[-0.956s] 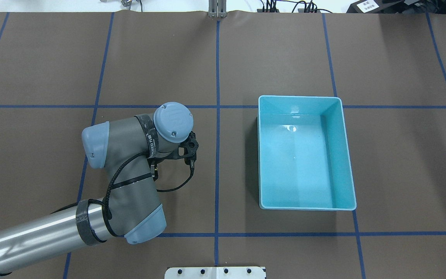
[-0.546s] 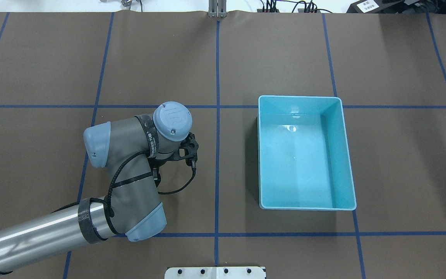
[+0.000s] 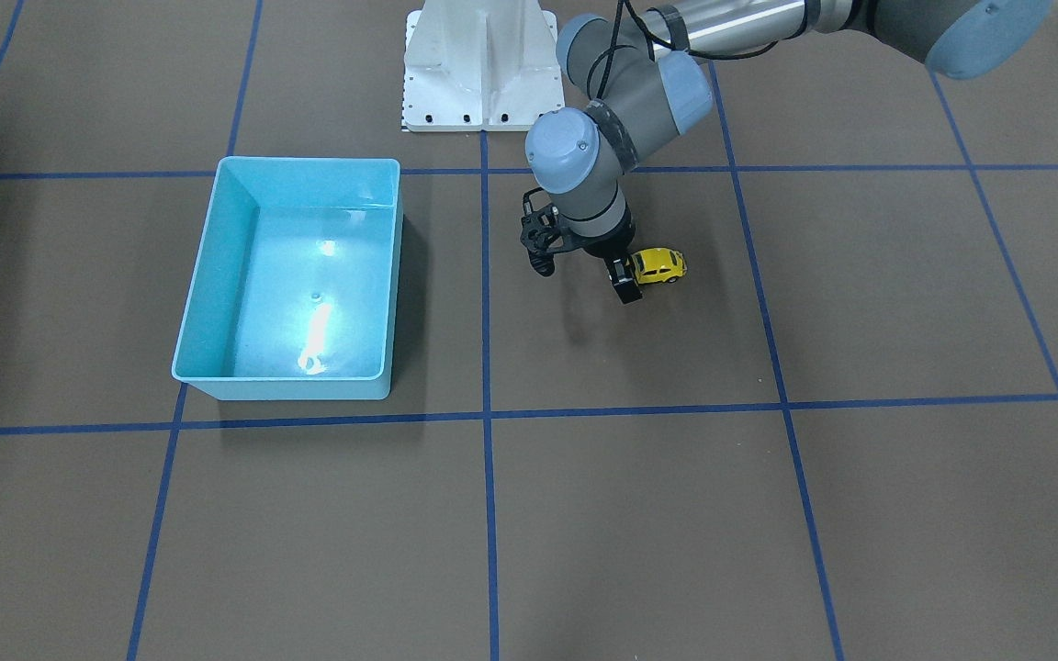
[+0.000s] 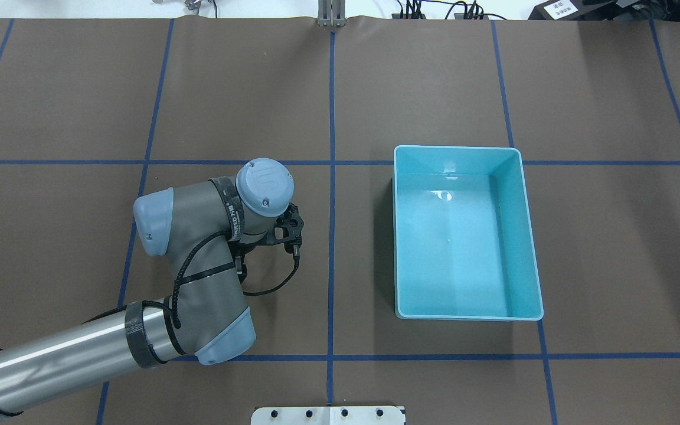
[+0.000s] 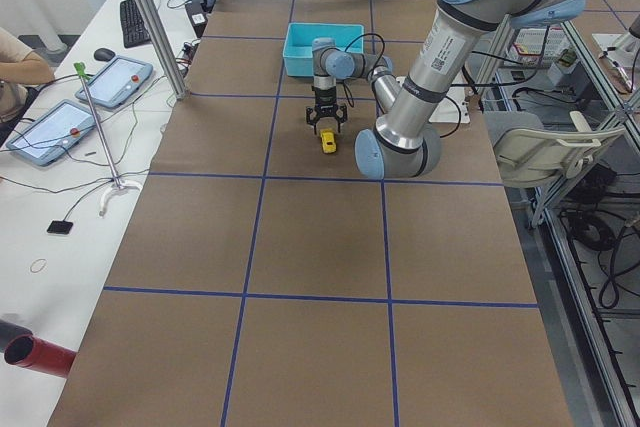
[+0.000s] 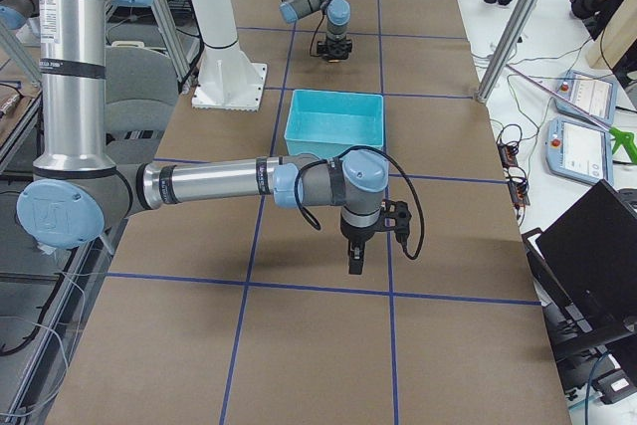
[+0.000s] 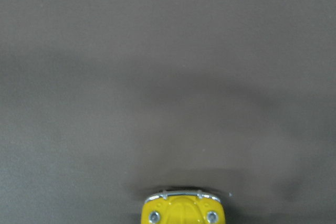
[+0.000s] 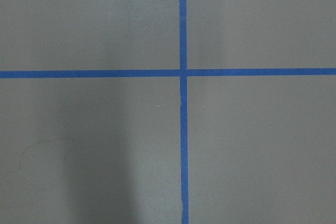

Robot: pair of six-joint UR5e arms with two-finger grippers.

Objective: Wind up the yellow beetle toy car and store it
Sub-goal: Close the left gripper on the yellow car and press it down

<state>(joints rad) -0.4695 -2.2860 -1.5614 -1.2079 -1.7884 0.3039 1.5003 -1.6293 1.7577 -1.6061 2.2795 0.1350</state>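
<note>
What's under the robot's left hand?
The yellow beetle toy car sits on the table under the left gripper. The front camera shows most of it; one black finger covers its end. From overhead, the wrist hides the car completely.

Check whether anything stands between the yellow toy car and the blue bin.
Only the left gripper does. On the table between the yellow toy car and the blue bin lies only bare mat and a blue tape line; the left gripper is at the car's bin-side end.
</note>
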